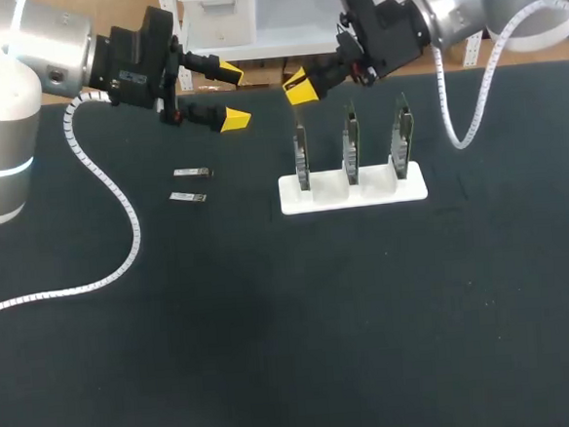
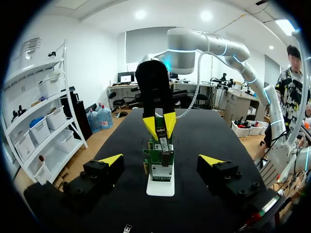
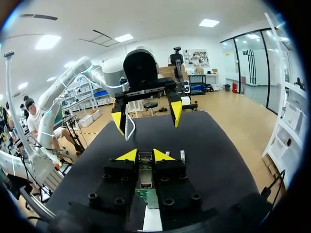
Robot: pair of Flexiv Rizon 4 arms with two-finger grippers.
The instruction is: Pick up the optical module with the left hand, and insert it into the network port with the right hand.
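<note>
Two small silver optical modules (image 1: pixel 193 172) (image 1: pixel 188 197) lie side by side on the black table, left of a white stand (image 1: pixel 353 191) that holds three upright green network cards. My left gripper (image 1: pixel 230 96) hangs open and empty behind the modules, facing the stand (image 2: pixel 160 187). My right gripper (image 1: pixel 300 87) is just above the leftmost card (image 1: pixel 302 156). In the right wrist view that gripper (image 3: pixel 146 155) is shut on a third optical module (image 3: pixel 145 177), directly over the card's top edge. The left wrist view shows the same module (image 2: pixel 164 144) below the right gripper's yellow tips.
The other two cards (image 1: pixel 351 145) (image 1: pixel 400 139) stand to the right on the same stand. A white coiled cable (image 1: pixel 108 197) from my left arm lies across the table's left part. The near half of the table carries nothing.
</note>
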